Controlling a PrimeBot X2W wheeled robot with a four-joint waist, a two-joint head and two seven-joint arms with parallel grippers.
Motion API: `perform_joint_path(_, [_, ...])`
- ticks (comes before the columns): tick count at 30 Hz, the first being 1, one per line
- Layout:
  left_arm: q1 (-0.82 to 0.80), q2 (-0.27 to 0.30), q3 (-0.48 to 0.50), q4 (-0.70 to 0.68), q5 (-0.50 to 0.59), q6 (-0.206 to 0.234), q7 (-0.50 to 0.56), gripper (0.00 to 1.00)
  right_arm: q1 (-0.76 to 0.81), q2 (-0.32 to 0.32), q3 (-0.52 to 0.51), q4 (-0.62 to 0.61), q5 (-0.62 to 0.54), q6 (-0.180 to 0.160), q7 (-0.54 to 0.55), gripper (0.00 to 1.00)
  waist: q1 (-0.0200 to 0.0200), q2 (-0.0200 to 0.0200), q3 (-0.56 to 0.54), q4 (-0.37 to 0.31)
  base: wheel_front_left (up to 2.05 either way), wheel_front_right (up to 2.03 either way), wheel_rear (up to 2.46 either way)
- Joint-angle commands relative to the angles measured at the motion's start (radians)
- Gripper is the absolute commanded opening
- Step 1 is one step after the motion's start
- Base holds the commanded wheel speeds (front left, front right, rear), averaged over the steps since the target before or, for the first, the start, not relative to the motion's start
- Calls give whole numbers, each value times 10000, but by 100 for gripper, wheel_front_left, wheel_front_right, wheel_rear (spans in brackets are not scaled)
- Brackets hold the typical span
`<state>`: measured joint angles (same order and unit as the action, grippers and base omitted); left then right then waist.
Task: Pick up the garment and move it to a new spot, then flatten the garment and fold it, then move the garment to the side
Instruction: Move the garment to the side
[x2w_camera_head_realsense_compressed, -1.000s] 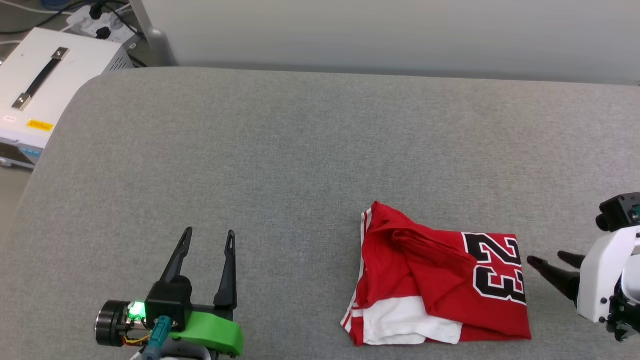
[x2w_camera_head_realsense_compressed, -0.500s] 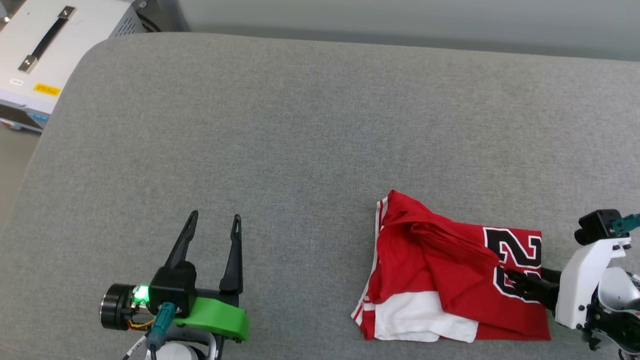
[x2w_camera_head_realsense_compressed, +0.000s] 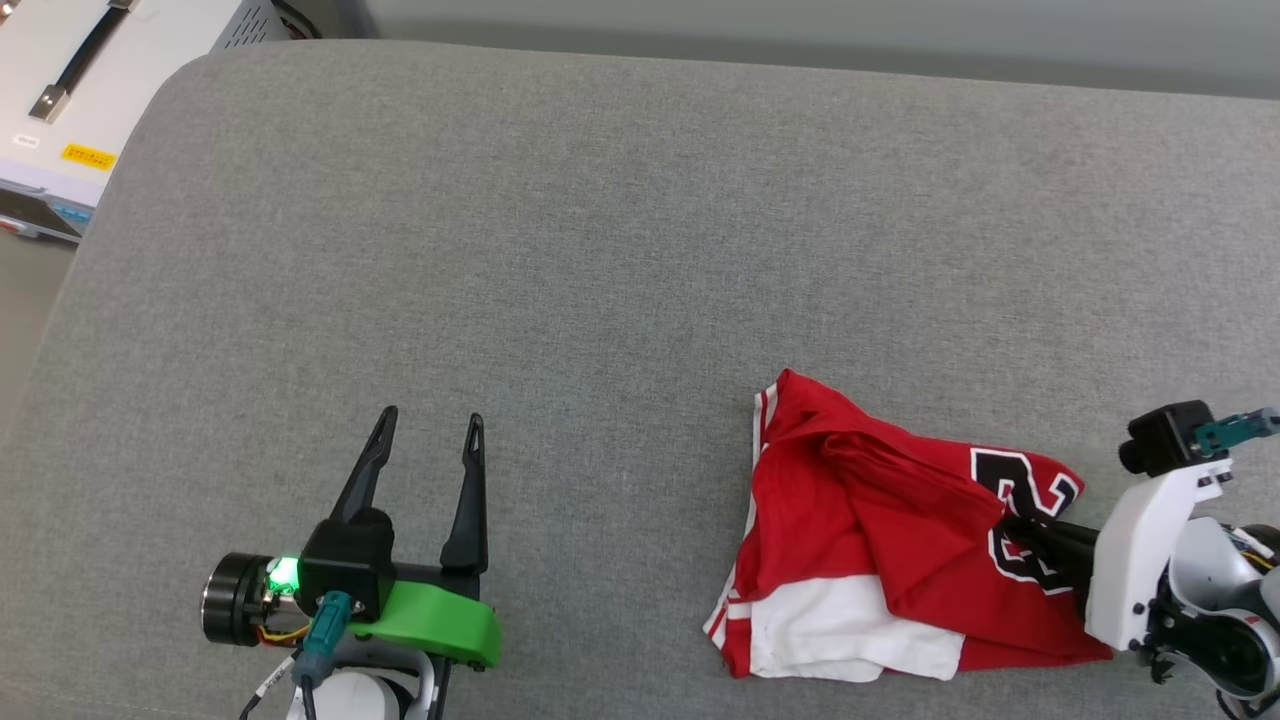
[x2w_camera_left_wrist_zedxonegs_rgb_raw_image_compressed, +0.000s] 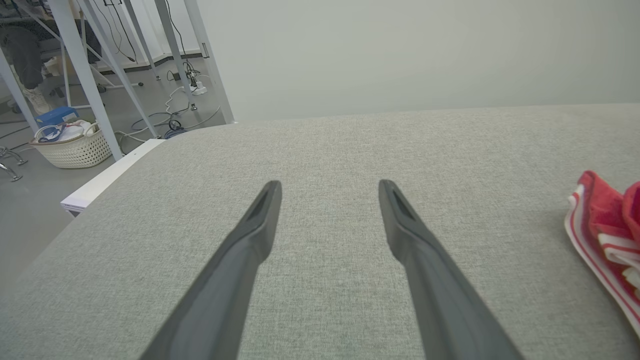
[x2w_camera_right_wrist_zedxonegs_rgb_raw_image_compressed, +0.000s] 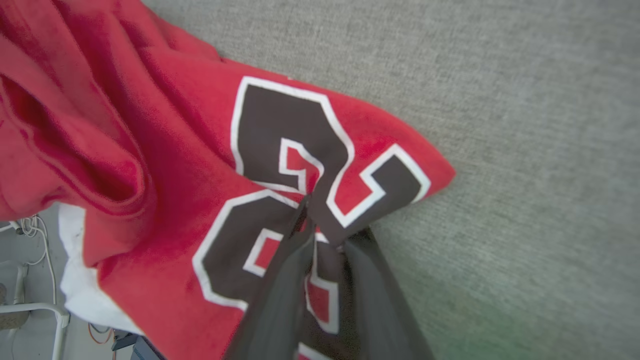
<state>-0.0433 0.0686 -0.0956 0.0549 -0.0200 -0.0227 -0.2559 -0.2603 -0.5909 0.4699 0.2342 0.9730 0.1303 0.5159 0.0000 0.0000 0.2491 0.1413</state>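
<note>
The garment (x2w_camera_head_realsense_compressed: 880, 530), a red jersey T-shirt with a white sleeve and a black "23" print, lies crumpled at the lower right of the grey padded table (x2w_camera_head_realsense_compressed: 600, 250). My right gripper (x2w_camera_head_realsense_compressed: 1025, 535) is shut on the garment at the "23" print, and the cloth there is bunched and lifted. In the right wrist view the two dark fingers (x2w_camera_right_wrist_zedxonegs_rgb_raw_image_compressed: 287, 280) pinch the printed fabric (x2w_camera_right_wrist_zedxonegs_rgb_raw_image_compressed: 300, 150) together. My left gripper (x2w_camera_head_realsense_compressed: 425, 450) stands open at the lower left, well apart from the garment, with nothing between its fingers (x2w_camera_left_wrist_zedxonegs_rgb_raw_image_compressed: 250, 235). The garment's striped edge (x2w_camera_left_wrist_zedxonegs_rgb_raw_image_compressed: 600, 250) shows at the right of the left wrist view.
A white equipment box (x2w_camera_head_realsense_compressed: 70, 70) with a black handle stands beyond the table's far left corner. In the left wrist view, metal frame legs (x2w_camera_left_wrist_zedxonegs_rgb_raw_image_compressed: 85, 65), floor cables and a woven basket (x2w_camera_left_wrist_zedxonegs_rgb_raw_image_compressed: 75, 147) stand past the table's edge. A pale wall runs behind the table.
The head camera tilted down, shifting the whole picture. My right gripper moved in from the right onto the "23" print and shut on it, bunching and lifting that edge. The left gripper stayed put.
</note>
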Motion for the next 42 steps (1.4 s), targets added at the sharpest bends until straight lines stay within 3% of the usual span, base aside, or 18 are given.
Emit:
perform_joint_path(1, [-134,-44,-14,24,-49,-17,-59,100,16,177,370,149,22,4,-118,0,0,0,-43,-39,0,0,0])
perform_joint_path(11, [128,-70,53,42,-60,41,-59,100,-767,-705,420,-700,-498,4,-1242,0,0,0,-459,-667,0,0,0])
perform_joint_path(19, [353,-75,164,-3,-64,48,-59,100,-1111,-1516,115,-1618,-1287,4,-1312,0,0,0,-675,-1673,0,0,0])
perform_joint_path(25, [445,-41,217,-82,-11,50,-59,100,-1288,-1644,-289,-1806,-1632,4,-1319,0,0,0,-699,-2433,0,0,0])
perform_joint_path(34, [199,88,219,-335,95,17,-59,100,-1684,-1643,-1016,-1294,-2111,4,-1326,0,0,0,-2,-2937,0,0,0])
perform_joint_path(42, [-523,326,260,-705,149,-35,-59,100,-2592,-2443,-1777,138,-2846,4,-1128,0,0,0,1529,-2783,0,0,0])
